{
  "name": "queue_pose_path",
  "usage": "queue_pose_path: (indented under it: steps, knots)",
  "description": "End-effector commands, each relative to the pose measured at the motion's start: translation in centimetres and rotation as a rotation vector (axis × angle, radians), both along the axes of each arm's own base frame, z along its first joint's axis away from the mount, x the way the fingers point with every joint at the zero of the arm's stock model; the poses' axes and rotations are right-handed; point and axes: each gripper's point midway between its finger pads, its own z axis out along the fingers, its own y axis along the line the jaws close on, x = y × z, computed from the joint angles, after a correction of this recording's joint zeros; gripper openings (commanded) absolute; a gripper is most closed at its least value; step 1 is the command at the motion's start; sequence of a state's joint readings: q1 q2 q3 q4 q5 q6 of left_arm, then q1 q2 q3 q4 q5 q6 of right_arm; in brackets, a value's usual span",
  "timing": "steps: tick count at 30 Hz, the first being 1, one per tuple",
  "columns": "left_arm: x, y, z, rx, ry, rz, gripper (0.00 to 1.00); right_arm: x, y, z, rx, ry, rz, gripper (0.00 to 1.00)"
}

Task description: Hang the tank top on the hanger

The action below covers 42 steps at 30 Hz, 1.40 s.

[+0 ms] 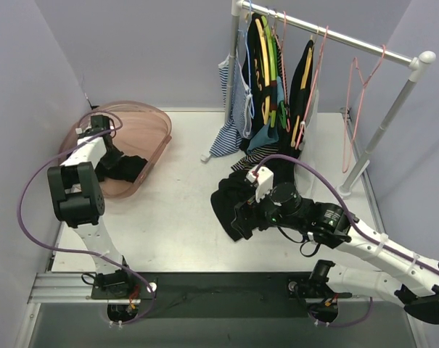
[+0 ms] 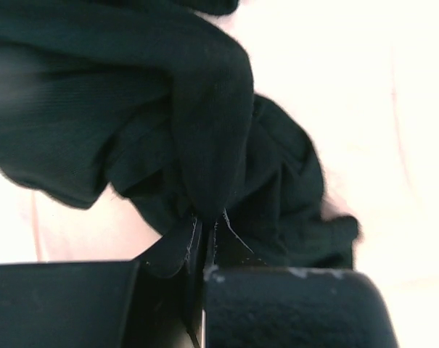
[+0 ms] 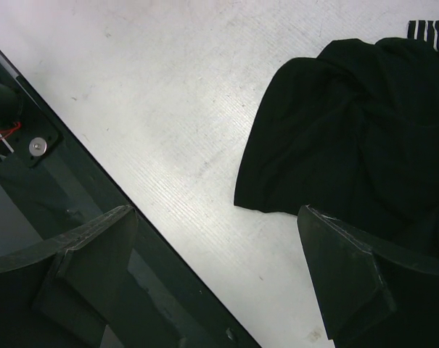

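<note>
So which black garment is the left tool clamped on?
The small black top in the pink basket, pinched by the left tool; the larger garment lies on the table by the open right tool.

No writing, brand, number or sign can be read anywhere, neither on the tank top in the basket at nine o'clock, nor on the hanger on the rail at one o'clock.
</note>
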State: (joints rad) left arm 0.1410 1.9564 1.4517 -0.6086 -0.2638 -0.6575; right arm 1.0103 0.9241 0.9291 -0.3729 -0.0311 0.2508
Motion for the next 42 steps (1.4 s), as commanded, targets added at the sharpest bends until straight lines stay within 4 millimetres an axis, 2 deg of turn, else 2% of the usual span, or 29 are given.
queue_pose_path:
  steps: [1, 3, 4, 6, 7, 8, 9, 10, 11, 12, 14, 15, 16, 17, 19, 22, 23, 25, 26, 30, 32, 33, 34, 35, 36, 37, 38, 41, 42]
  knots:
    - [3.3, 0.0, 13.4, 0.0, -0.39, -0.046, 0.0, -0.2, -0.6, 1.0, 0.029, -0.007, -0.032, 1.0]
    - [3.3, -0.7, 17.6, -0.002, -0.524, -0.073, 0.0, -0.4, -0.9, 1.2, 0.032, -0.006, -0.033, 1.0]
    - [3.0, -1.1, 22.0, 0.012, -0.664, -0.093, 0.0, -0.4, -0.9, 1.4, 0.034, -0.004, -0.035, 1.0]
    - [2.2, -2.2, 26.0, 0.001, -0.784, -0.122, 0.0, -0.6, -1.1, 1.7, 0.035, -0.005, -0.033, 1.0]
    - [1.4, -2.8, 29.9, 0.008, -0.89, -0.139, 0.0, -0.7, -1.2, 1.8, 0.034, -0.007, -0.03, 1.0]
    - [1.0, -3.5, 32.0, 0.004, -0.947, -0.169, 0.0, -0.7, -1.3, 1.9, 0.029, -0.008, -0.029, 1.0]
    - [0.6, -5.0, 34.0, -0.015, -1.001, -0.222, 0.0, -0.8, -1.4, 1.9, 0.024, -0.007, -0.027, 1.0]
    - [-0.4, -5.9, 38.0, 0.001, -1.106, -0.263, 0.0, -0.9, -1.5, 2.2, 0.025, -0.01, -0.024, 1.0]
    - [-1.1, -6.8, 40.1, -0.002, -1.162, -0.305, 0.0, -0.6, -1.8, 2.2, 0.012, -0.025, -0.04, 1.0]
    - [-1.9, -8.7, 42.2, -0.014, -1.215, -0.368, 0.0, -0.5, -2.1, 2.3, 0.006, -0.029, -0.049, 1.0]
    - [-4.3, -10.4, 47.7, 0.038, -1.354, -0.44, 0.0, -0.4, -2.3, 2.5, 0.004, -0.04, -0.057, 1.0]
    - [-5.3, -11.1, 49.4, 0.054, -1.395, -0.467, 0.0, -0.3, -2.6, 2.6, 0.004, -0.046, -0.066, 1.0]
    - [-6.5, -13.3, 51.0, 0.049, -1.439, -0.529, 0.0, -0.1, -2.8, 2.7, 0.001, -0.056, -0.082, 1.0]
    - [-7.6, -14.0, 52.8, 0.053, -1.482, -0.555, 0.0, 0.0, -3.0, 2.8, 0.002, -0.063, -0.089, 1.0]
    - [-9.2, -16.4, 54.4, 0.019, -1.53, -0.627, 0.0, 0.2, -3.6, 3.0, -0.001, -0.078, -0.114, 1.0]
    - [-11.2, -18.5, 55.8, -0.026, -1.582, -0.684, 0.0, 0.2, -4.2, 3.1, -0.003, -0.09, -0.127, 1.0]
    - [-11.9, -19.8, 56.0, -0.059, -1.593, -0.717, 0.0, 0.3, -4.6, 3.2, -0.004, -0.1, -0.14, 1.0]
    - [-12.8, -21.1, 56.1, -0.111, -1.607, -0.75, 0.0, 0.2, -5.1, 3.0, -0.017, -0.102, -0.147, 1.0]
    - [-13.6, -22.5, 56.1, -0.154, -1.611, -0.785, 0.0, 0.3, -5.4, 3.1, -0.023, -0.111, -0.156, 1.0]
    - [-15.5, -25.8, 54.8, -0.276, -1.585, -0.853, 0.0, 0.3, -6.4, 2.7, -0.05, -0.12, -0.179, 1.0]
    - [-16.1, -27.0, 52.9, -0.331, -1.548, -0.868, 0.0, 0.4, -6.8, 2.8, -0.051, -0.129, -0.188, 1.0]
    - [-16.8, -28.4, 52.1, -0.376, -1.527, -0.892, 0.0, 0.4, -6.9, 2.7, -0.055, -0.133, -0.193, 1.0]
    - [-17.5, -28.7, 51.5, -0.394, -1.517, -0.9, 0.0, 0.5, -7.1, 2.7, -0.057, -0.137, -0.196, 1.0]
    - [-17.3, -29.8, 49.4, -0.41, -1.464, -0.916, 0.0, 0.5, -7.2, 2.7, -0.06, -0.137, -0.197, 1.0]
    - [-17.5, -30.3, 48.4, -0.424, -1.441, -0.923, 0.0, 0.5, -7.2, 2.6, -0.067, -0.137, -0.196, 1.0]
    - [-18.7, -31.3, 47.6, -0.464, -1.424, -0.949, 0.0, 0.5, -7.3, 2.6, -0.07, -0.14, -0.199, 1.0]
    - [-18.1, -32.0, 44.7, -0.465, -1.358, -0.94, 0.0, 0.6, -7.4, 2.4, -0.077, -0.138, -0.202, 1.0]
    - [-18.5, -33.6, 40.1, -0.517, -1.242, -0.927, 0.0, 0.7, -7.4, 2.0, -0.097, -0.139, -0.204, 1.0]
    - [-18.3, -34.2, 36.5, -0.511, -1.164, -0.931, 0.0, 0.7, -7.4, 1.8, -0.106, -0.136, -0.202, 1.0]
